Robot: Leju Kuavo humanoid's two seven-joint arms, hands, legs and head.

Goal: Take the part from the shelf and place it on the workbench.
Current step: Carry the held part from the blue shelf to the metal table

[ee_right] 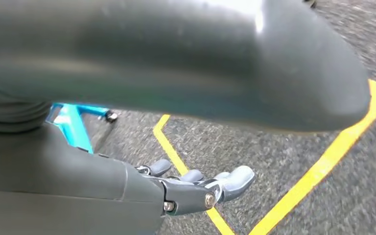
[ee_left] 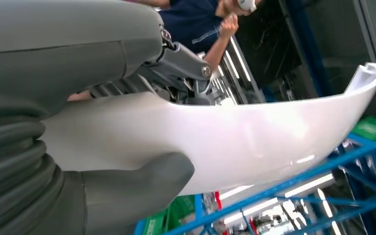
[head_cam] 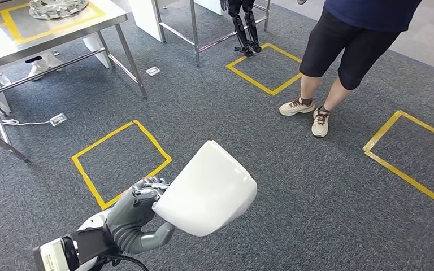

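White plastic, a curved shell part (head_cam: 208, 189), is sitting in the left robot hand (head_cam: 133, 217), which is grasping its near-left edge, thumb under, fingers over, above grey carpet (head_cam: 294, 186). Right robot hand (ee_right: 196, 188) is hanging with fingers loosely spread, grasping nothing. Far left, a steel table (head_cam: 0, 48) is standing; a person (head_cam: 344, 51) is standing far right, carpet lying between them.

No text, label, brand or number can be read anywhere in these views
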